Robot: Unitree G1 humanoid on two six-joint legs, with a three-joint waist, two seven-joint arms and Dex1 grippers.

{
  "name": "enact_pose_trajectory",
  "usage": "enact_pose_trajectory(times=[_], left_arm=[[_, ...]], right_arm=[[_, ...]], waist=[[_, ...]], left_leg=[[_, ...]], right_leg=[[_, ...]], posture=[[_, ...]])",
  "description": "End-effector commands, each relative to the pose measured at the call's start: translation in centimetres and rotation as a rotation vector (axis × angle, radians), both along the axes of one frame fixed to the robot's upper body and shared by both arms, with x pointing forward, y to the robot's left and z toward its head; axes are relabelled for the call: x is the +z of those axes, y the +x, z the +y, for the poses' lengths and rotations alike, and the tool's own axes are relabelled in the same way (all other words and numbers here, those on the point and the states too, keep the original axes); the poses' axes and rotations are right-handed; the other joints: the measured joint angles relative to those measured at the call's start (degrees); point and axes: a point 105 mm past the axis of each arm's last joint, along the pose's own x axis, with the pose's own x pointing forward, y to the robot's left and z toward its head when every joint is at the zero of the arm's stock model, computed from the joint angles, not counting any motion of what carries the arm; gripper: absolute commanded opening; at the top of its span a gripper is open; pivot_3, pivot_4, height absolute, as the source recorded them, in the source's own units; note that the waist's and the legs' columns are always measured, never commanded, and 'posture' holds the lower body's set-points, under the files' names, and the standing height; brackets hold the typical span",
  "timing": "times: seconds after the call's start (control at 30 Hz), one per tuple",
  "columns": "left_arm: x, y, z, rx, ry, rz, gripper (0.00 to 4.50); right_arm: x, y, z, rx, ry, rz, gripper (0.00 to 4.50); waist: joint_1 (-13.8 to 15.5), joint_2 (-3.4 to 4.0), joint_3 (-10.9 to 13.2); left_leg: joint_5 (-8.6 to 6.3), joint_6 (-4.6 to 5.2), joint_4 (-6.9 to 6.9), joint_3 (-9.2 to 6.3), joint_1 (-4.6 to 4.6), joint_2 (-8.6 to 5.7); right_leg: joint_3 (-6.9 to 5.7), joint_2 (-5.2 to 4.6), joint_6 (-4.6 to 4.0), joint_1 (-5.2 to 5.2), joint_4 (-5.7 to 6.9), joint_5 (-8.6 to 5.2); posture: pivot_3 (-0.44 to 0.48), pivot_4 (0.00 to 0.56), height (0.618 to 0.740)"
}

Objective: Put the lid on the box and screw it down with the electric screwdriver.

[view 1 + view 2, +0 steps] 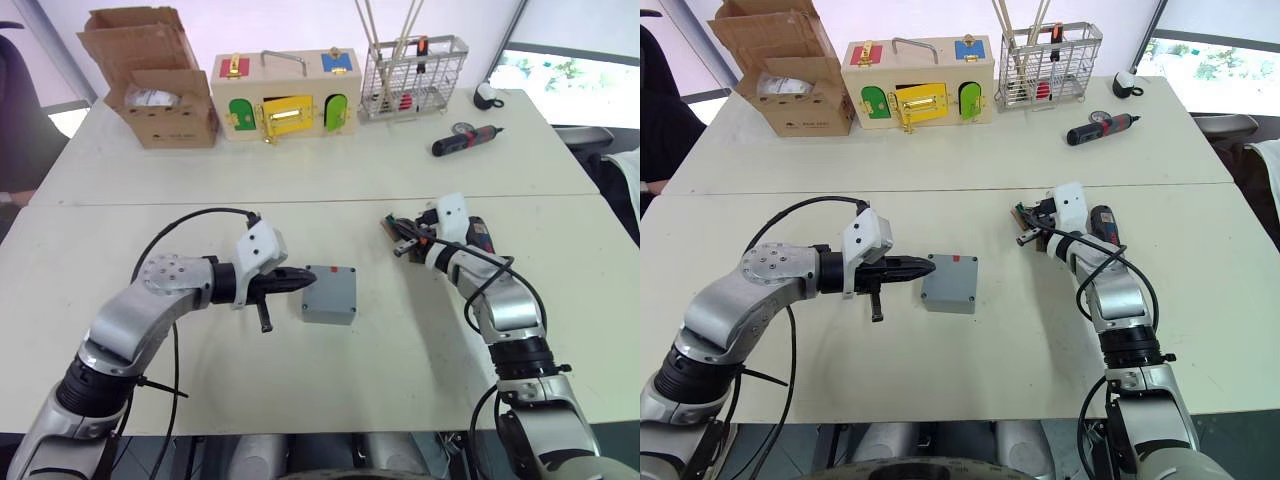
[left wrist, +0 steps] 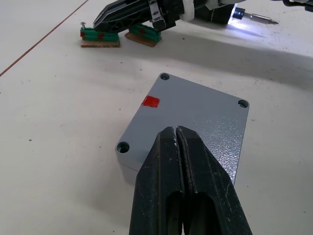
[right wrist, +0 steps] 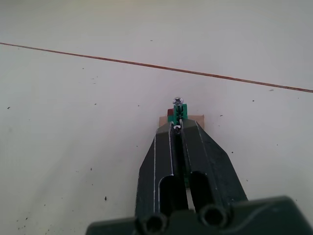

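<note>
The lid (image 1: 329,293) sits on the box mid-table, with the left gripper (image 1: 300,279) hovering just above its 9 o'clock edge and bare table on its other sides. Toward 2 o'clock, the right gripper (image 1: 399,238) and the electric screwdriver (image 1: 478,234) crowd that approach. The wooden box (image 1: 287,100), cardboard box (image 1: 160,98) and wire basket (image 1: 412,78) stand close together, well back at 12 o'clock.

Setting: robotics test lab or workshop bench. Evidence: two plain white desks (image 1: 330,170) pushed together one behind the other; a cardboard box (image 1: 150,90) with its flaps open; a wooden latch board (image 1: 288,98) with coloured doors and metal locks, the kind used for dexterity trials; a wire basket (image 1: 412,75) holding sticks and tools; a small screwdriver (image 1: 466,139) lying loose; a grey enclosure (image 1: 329,293) on the near desk; a bright window (image 1: 570,75) at the far right.
</note>
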Motion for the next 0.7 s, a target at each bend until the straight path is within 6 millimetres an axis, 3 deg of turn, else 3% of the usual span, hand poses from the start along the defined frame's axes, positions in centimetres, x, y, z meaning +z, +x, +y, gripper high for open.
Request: enact_pose_trajectory(times=[0.03,0.47,0.57,0.7], left_arm=[[0.4,0.0,0.1,-0.005,0.002,-0.032,0.00],[0.0,0.3,0.5,-0.004,0.012,-0.029,0.00],[0.4,0.3,1.2,-0.020,0.024,-0.024,0.00],[0.2,-0.2,2.0,-0.064,0.080,-0.016,0.00]], right_arm=[[2.1,0.0,-0.1,-0.001,0.026,-0.067,0.10],[7.0,-1.6,0.8,0.037,0.063,-0.163,0.10],[8.3,-4.9,3.6,0.238,0.092,-0.152,0.10],[7.5,-7.9,5.5,0.399,0.082,-0.079,0.10]], waist=[[0.0,0.00,0.0],[0.1,0.00,0.0],[0.1,0.01,0.0],[0.0,0.01,0.0]], left_leg=[[0.00,0.00,0.00,0.00,0.00,0.00],[-0.04,0.07,0.00,0.00,0.00,0.00],[-0.13,0.23,0.00,0.00,-0.02,0.00],[-0.16,0.28,-0.05,-0.04,-0.01,0.01]], right_leg=[[0.00,0.00,0.00,0.00,0.00,0.00],[0.00,0.00,0.00,0.00,0.00,0.00],[0.00,0.00,0.00,-0.02,0.00,0.00],[-0.02,0.00,0.00,0.00,-0.02,0.00]], posture=[[0.000,0.150,0.740],[0.000,0.150,0.740],[0.000,0.150,0.740],[0.000,0.150,0.740]])
